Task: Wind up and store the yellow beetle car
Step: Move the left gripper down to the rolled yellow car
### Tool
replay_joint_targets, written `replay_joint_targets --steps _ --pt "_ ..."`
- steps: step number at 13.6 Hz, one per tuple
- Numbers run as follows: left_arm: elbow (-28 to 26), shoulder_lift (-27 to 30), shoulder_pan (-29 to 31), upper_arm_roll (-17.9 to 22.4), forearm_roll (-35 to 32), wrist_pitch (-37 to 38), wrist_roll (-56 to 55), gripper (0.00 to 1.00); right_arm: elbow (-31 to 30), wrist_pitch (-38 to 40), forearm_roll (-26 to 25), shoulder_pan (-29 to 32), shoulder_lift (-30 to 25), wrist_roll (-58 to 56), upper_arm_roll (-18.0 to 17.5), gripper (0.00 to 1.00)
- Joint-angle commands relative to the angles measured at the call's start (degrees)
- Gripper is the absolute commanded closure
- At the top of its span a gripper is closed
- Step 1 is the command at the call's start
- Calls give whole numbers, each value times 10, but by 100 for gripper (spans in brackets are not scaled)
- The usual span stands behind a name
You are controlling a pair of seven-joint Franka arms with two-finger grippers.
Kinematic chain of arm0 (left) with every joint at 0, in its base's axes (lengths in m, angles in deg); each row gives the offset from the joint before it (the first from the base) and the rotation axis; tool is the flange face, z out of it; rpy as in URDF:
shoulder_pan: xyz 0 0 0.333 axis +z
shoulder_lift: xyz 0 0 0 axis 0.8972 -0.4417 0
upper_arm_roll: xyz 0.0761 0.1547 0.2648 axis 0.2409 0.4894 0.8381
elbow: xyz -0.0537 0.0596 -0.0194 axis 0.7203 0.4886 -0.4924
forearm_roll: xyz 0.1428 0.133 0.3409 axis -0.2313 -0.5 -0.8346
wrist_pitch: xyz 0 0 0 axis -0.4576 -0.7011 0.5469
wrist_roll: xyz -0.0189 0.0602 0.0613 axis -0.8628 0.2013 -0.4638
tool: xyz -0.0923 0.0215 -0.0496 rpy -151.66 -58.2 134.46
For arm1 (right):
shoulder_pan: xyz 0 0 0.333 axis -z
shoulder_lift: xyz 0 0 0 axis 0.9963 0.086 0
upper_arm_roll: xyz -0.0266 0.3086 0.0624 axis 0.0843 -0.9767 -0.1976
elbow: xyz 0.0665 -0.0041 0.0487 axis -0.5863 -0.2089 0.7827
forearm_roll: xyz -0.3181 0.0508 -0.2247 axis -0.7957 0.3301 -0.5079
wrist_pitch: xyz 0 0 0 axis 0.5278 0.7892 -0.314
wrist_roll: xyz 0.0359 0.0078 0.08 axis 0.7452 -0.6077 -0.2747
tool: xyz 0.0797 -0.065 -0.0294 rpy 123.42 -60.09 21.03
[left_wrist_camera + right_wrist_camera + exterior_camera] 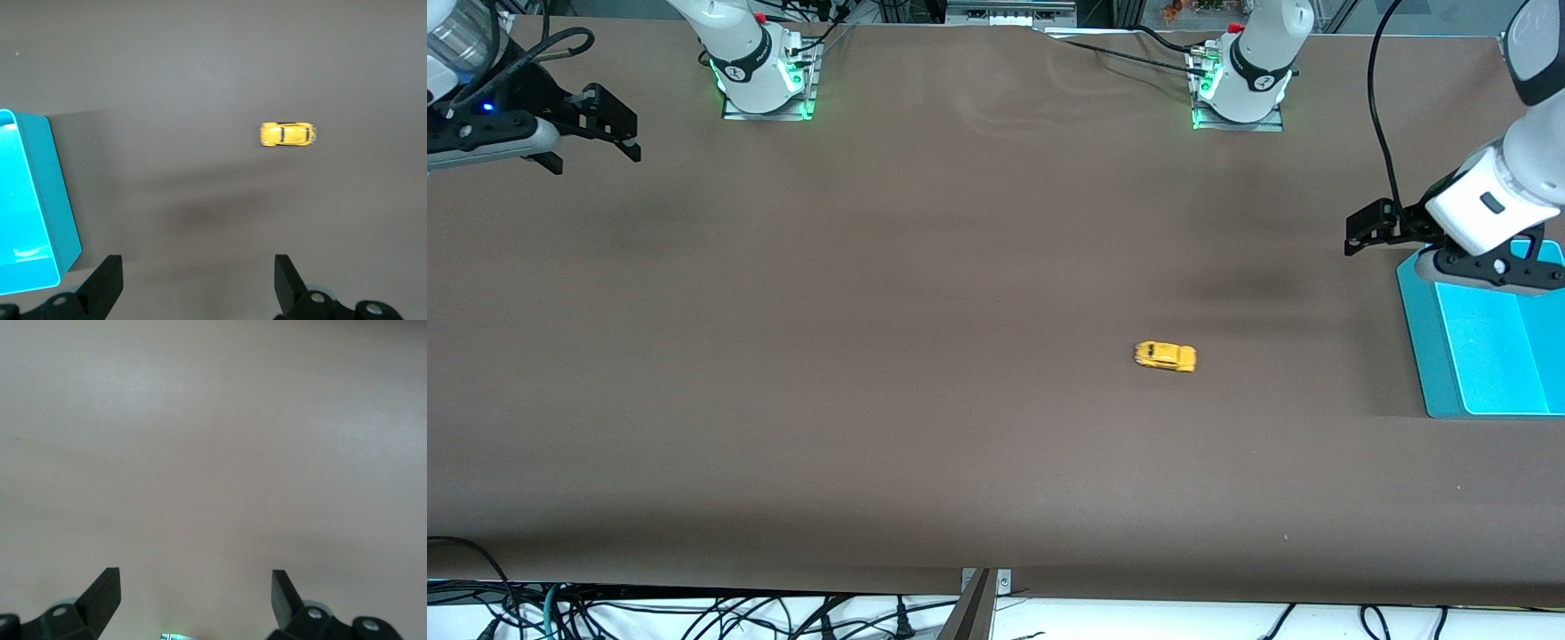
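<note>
The yellow beetle car (1165,356) stands on its wheels on the brown table, alone, toward the left arm's end. It also shows in the left wrist view as the yellow beetle car (287,134), well clear of the fingers. My left gripper (1356,233) hangs open and empty in the air beside the blue bin, over the table near the bin's edge. In its own view the left gripper (198,280) has only bare table between its fingers. My right gripper (627,133) waits open and empty over the right arm's end of the table; the right gripper (195,593) sees just table.
A turquoise open bin (1432,356) sits at the left arm's end of the table, its corner also in the left wrist view as the bin (57,200). Both arm bases (765,80) (1240,84) stand along the table's edge. Cables hang off the edge nearest the camera.
</note>
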Motion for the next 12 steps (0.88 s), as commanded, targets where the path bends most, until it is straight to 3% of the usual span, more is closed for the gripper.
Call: replay_joint_targets --steps 1,6,10,12 --pt "18 -36 7 -2 -12 1 34 0 -8 -2 8 -9 -9 15 14 0" --pt "54 -123 8 -3 -9 -10 231 0 -6 1 14 -9 -18 33 21 0" --pt "44 -175 -9 -9 -12 -94 423 0 -7 -7 26 -8 -14 35 32 0" --pt "12 -184 -26 -9 -13 -147 494 0 -6 -6 26 -8 -13 34 32 0"
